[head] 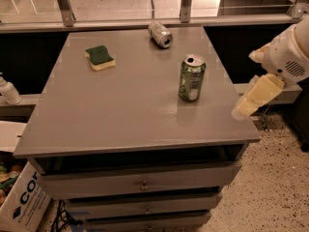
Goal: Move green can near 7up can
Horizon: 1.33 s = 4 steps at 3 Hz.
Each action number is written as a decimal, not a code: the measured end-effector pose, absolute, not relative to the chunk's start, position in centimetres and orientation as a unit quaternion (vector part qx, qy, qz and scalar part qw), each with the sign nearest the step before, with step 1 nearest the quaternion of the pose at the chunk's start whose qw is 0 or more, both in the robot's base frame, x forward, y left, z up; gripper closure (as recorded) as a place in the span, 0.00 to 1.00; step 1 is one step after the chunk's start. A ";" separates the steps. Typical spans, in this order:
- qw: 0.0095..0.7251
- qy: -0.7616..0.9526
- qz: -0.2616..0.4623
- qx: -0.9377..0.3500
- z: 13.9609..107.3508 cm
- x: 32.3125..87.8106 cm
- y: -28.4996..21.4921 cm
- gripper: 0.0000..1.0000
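The green can (191,78) stands upright on the right half of the grey table top (120,105), its top opened. The 7up can (160,34) lies on its side at the far edge of the table, shiny end toward me, well behind the green can. My gripper (247,105) comes in from the right on the white arm (288,52). It hangs at the table's right edge, to the right of the green can and slightly nearer to me, a can's height away, touching nothing.
A green and yellow sponge (100,57) lies at the far left of the table. Drawers (142,182) run below the front edge. A cardboard box (21,204) sits on the floor at the left, and a white bottle (7,91) stands further back. A metal railing (145,21) runs behind.
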State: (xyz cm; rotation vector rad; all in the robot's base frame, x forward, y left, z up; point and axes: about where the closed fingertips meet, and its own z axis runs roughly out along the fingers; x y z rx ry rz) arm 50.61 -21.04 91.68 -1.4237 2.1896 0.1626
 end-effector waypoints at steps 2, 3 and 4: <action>0.327 0.776 0.154 -0.516 87.8 54.6 -17.4 0.00; 0.357 0.756 0.194 -0.514 86.6 56.7 -16.1 0.00; 0.384 0.727 0.235 -0.518 85.6 58.7 -13.7 0.00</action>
